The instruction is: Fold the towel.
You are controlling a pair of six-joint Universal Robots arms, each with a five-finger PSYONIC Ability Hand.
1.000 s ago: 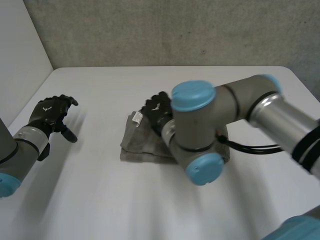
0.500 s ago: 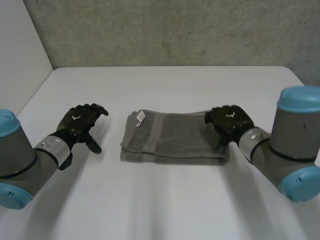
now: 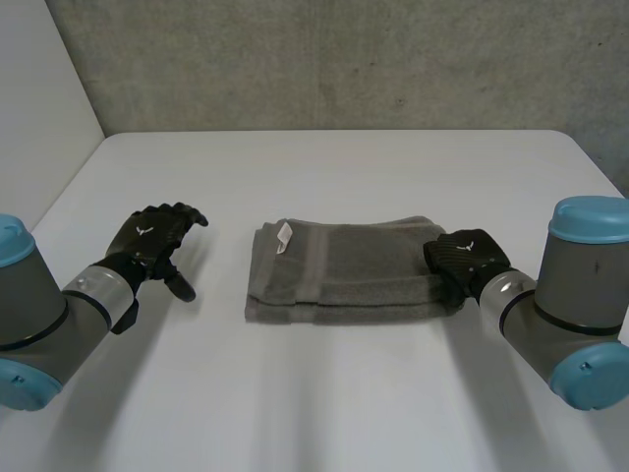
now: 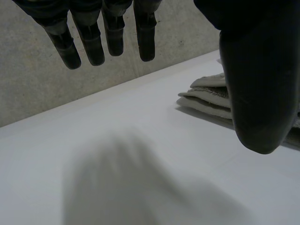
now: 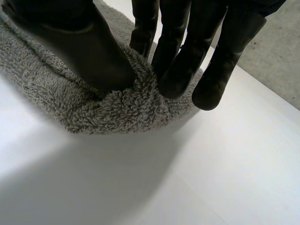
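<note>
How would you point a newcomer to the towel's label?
On the white table lies a folded grey towel. At its end toward the left hand, by the far corner, sits a small label, the only white patch on grey cloth.

You're looking at a white table (image 3: 324, 393). A rough grey wall (image 3: 344, 59) stands just behind the table's far edge, and a plain white panel (image 3: 39, 108) rises beside its left edge.
</note>
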